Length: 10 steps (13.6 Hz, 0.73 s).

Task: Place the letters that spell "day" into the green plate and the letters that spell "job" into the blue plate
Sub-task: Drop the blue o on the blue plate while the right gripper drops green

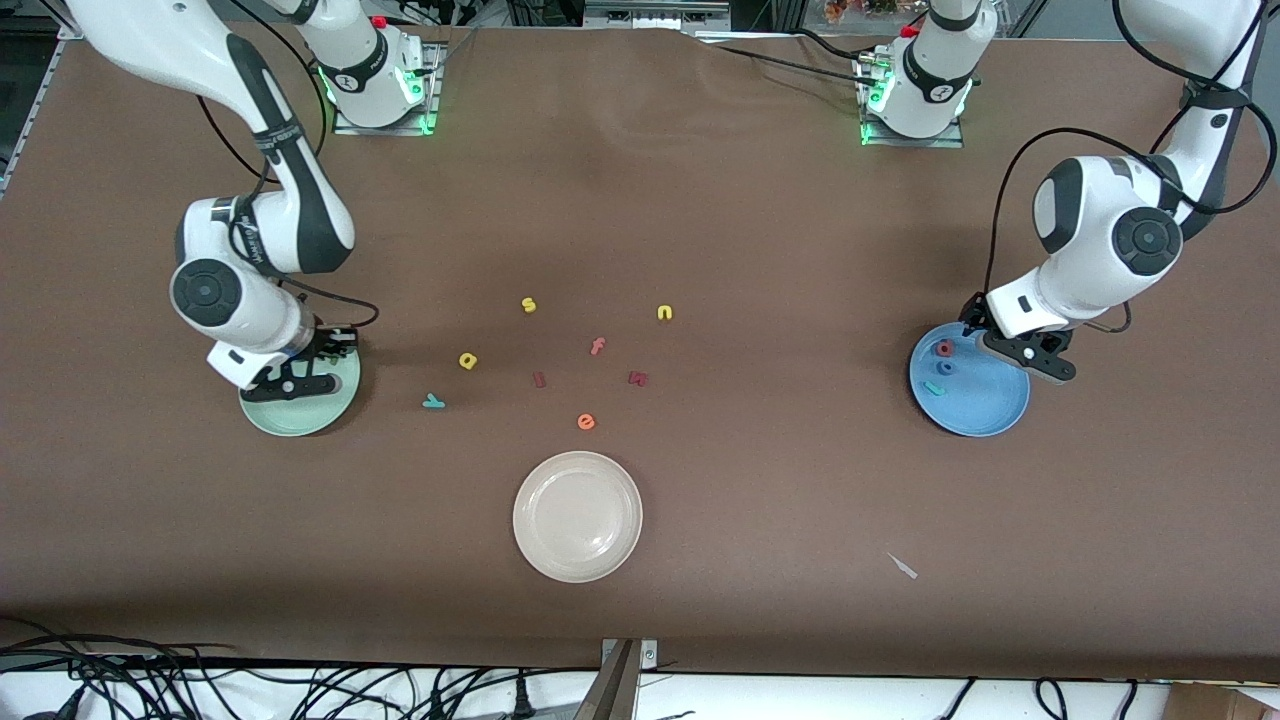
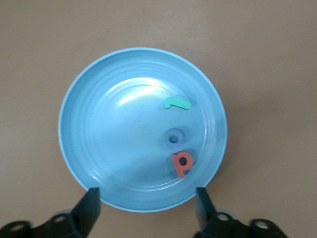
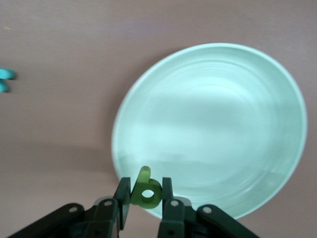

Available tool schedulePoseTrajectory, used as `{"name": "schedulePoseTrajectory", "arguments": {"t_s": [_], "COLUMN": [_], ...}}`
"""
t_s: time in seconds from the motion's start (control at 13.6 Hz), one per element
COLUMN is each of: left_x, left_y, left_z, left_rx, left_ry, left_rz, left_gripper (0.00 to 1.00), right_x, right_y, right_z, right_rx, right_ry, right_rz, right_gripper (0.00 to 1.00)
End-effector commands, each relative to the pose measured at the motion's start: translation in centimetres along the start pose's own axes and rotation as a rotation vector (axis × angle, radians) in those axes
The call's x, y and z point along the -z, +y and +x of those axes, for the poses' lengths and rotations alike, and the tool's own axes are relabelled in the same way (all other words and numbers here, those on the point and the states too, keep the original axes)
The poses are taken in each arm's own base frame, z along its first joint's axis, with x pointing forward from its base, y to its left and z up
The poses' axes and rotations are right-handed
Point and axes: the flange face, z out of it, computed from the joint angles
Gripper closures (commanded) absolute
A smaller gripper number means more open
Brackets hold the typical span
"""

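My right gripper [image 3: 145,196] is shut on the olive-green d [image 3: 146,191] and hangs over the edge of the green plate [image 3: 223,124], which is bare inside. That plate [image 1: 300,418] lies toward the right arm's end of the table. The yellow a [image 1: 468,360] and teal y [image 1: 433,401] lie on the table beside it. The blue plate [image 2: 99,129] holds the teal j [image 2: 176,103], blue o [image 2: 173,137] and red-orange b [image 2: 181,163]. My left gripper [image 2: 146,198] stands open over its rim, with nothing between the fingers.
Loose on the table's middle lie a yellow s [image 1: 528,305], yellow n [image 1: 665,313], orange f [image 1: 597,346], orange e [image 1: 586,422] and two dark red letters [image 1: 539,379]. A cream-white plate [image 1: 577,516] sits nearer the front camera.
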Motion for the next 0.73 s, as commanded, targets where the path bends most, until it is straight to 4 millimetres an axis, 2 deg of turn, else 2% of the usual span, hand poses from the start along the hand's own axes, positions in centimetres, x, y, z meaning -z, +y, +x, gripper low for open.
{"name": "schedulePoseTrajectory", "arguments": {"t_s": [0.0, 0.07, 0.15, 0.29, 0.44, 0.51, 0.66], "left_x": [2.7, 3.9, 5.0, 8.1, 11.5, 13.8, 18.3], "left_y": [0.1, 0.4, 0.6, 0.7, 1.5, 1.9, 2.3], "left_z": [-0.7, -1.3, -1.6, -1.8, -2.1, -2.3, -3.5], "left_rx": [-0.001, -0.006, -0.006, 0.002, -0.001, 0.012, 0.025], "left_ry": [0.033, 0.031, 0.029, 0.078, 0.098, 0.111, 0.119], "left_rz": [0.0, -0.002, -0.003, 0.016, 0.025, 0.031, 0.035], "left_gripper": [0.0, 0.0, 0.0, 0.0, 0.0, 0.0, 0.0], "right_x": [-0.6, -0.4, -0.3, 0.5, 1.5, 1.7, 2.2], "right_y": [2.1, 2.1, 1.9, 0.8, -1.8, -2.8, -6.1], "right_z": [1.5, 1.8, 1.9, 2.0, 2.2, 2.1, 2.1], "right_rx": [0.03, 0.015, 0.015, -0.034, -0.091, -0.134, -0.217], "right_ry": [-0.002, 0.004, 0.003, 0.013, 0.024, 0.017, 0.014], "right_rz": [0.001, 0.002, 0.004, 0.015, 0.036, 0.04, 0.059], "right_gripper": [0.4, 0.1, 0.0, 0.0, 0.0, 0.0, 0.0]}}
